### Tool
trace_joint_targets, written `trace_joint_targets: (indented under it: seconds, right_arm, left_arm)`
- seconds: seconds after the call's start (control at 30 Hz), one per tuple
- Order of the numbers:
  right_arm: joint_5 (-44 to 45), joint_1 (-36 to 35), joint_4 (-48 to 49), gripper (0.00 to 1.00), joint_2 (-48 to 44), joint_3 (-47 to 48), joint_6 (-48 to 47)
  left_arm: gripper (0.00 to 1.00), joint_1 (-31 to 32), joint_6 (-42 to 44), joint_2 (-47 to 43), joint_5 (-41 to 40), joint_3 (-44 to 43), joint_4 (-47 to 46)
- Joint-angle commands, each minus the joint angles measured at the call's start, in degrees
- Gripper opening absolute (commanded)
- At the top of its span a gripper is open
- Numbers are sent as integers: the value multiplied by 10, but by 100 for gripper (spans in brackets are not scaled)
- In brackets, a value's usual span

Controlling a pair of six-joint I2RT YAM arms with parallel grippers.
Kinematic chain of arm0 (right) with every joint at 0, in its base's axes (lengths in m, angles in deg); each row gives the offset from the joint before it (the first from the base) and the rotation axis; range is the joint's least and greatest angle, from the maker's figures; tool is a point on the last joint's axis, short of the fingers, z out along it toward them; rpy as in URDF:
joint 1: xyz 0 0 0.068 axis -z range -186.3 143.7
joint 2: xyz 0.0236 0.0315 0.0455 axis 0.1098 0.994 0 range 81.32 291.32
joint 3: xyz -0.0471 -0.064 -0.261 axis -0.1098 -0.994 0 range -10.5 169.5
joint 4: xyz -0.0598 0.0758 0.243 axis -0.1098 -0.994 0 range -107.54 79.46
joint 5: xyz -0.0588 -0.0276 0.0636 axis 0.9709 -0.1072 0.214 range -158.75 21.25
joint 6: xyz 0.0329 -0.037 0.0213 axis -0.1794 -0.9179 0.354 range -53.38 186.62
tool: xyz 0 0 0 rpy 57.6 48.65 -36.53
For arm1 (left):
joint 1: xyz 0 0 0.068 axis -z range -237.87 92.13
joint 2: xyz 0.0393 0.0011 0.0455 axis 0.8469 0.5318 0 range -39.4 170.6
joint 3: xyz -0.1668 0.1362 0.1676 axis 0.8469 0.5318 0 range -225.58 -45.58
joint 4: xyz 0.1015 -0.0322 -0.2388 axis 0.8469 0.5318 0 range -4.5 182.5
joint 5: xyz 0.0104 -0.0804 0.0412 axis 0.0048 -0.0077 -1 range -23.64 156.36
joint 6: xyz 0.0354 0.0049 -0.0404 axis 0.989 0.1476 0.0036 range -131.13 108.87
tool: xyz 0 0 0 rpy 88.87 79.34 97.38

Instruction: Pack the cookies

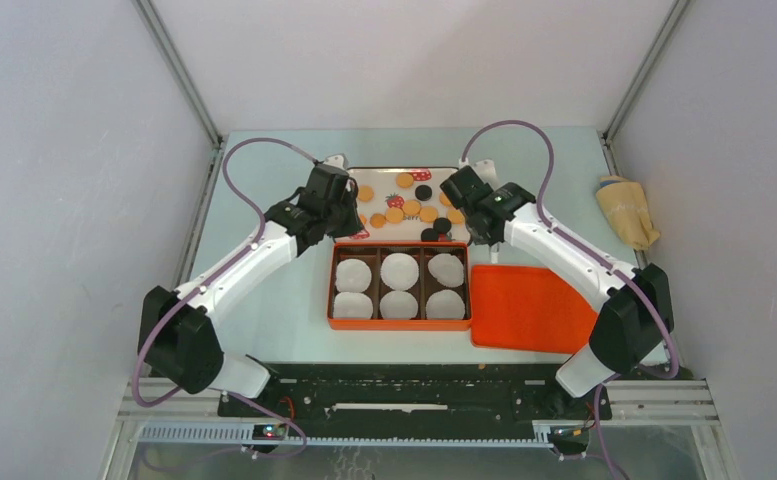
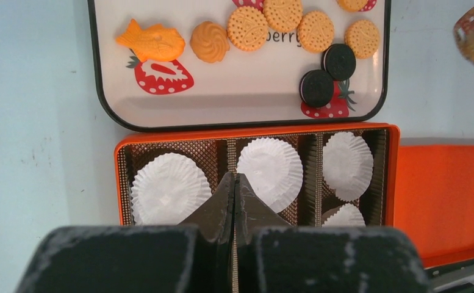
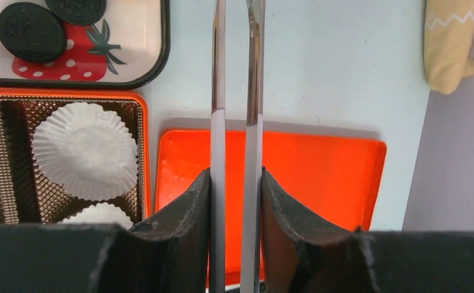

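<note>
The cookies [image 1: 404, 210] lie on a white strawberry-print tray [image 1: 384, 176]: golden-orange rounds [image 2: 283, 24], three black ones [image 2: 316, 87] and a fish-shaped one [image 2: 152, 41]. In front of the tray stands an orange box [image 1: 400, 323] with white paper cups [image 2: 168, 188] in its compartments. My left gripper [image 2: 234, 183] hovers by the box's far side, shut with nothing in it. My right gripper [image 3: 235, 183] is shut on metal tongs [image 3: 218, 91], whose two blades stand slightly apart and point past the tray's right corner. Two of the black cookies [image 3: 30, 30] also show in the right wrist view.
The orange lid [image 1: 529, 308] lies flat to the right of the box. A yellow cloth bag [image 1: 626, 212] sits at the table's right edge. Grey walls close in both sides, and the arm bases stand at the near edge.
</note>
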Motion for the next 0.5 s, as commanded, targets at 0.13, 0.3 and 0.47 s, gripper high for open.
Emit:
trace_joint_targets:
  seconds: [0.13, 0.3, 0.47]
  right_arm:
    - [13, -17, 182, 33, -29, -46, -94]
    - [-38, -13, 205, 34, -22, -51, -103]
    - [-82, -12, 251, 34, -16, -56, -116]
  left_arm:
    - [0, 3, -2, -5, -46, -39, 2]
    - [1, 3, -2, -12, -59, -26, 3]
    - [1, 3, -4, -9, -65, -22, 3]
